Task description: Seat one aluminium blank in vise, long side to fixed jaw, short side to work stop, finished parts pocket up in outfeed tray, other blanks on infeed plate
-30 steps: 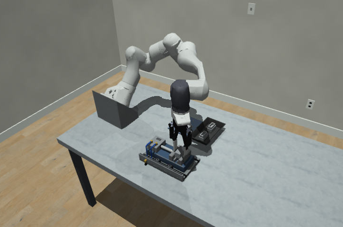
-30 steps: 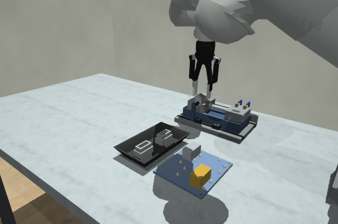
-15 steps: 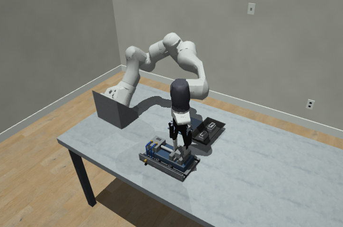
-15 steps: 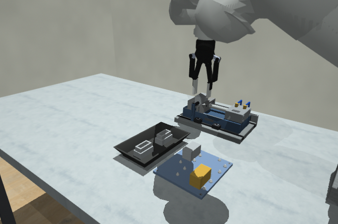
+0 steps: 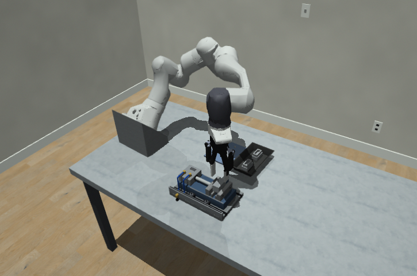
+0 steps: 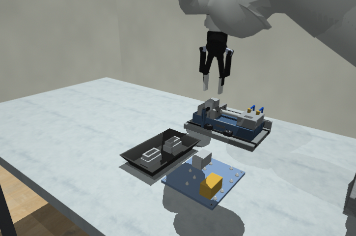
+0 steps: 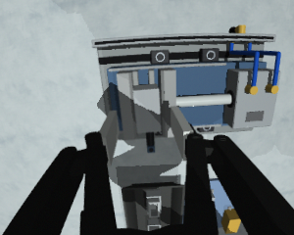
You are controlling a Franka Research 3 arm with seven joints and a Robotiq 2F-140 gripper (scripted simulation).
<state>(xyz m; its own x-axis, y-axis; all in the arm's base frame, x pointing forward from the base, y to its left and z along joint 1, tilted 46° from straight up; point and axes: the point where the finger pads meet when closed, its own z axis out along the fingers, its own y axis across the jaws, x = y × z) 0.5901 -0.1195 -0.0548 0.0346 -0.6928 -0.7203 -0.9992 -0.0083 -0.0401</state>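
My gripper (image 6: 212, 89) hangs open and empty a short way above the vise (image 6: 228, 123), over the end without hoses. It also shows in the top view (image 5: 219, 174) and in the wrist view (image 7: 146, 140). A grey aluminium blank (image 6: 212, 104) sits in the vise's opening beside the end block without hoses. It rises above the jaws and looks tilted (image 5: 219, 186). The blue infeed plate holds a second aluminium blank (image 6: 202, 159) at its far corner and a brass blank (image 6: 210, 185). The black outfeed tray (image 6: 160, 151) holds two finished parts (image 6: 150, 156) (image 6: 172, 143), pockets up.
The vise's hose end with blue hoses (image 6: 253, 112) points away from the tray. Small pins stick up from the infeed plate. A dark grey box (image 5: 138, 134) stands at the arm's base. The tray lies right beside the plate.
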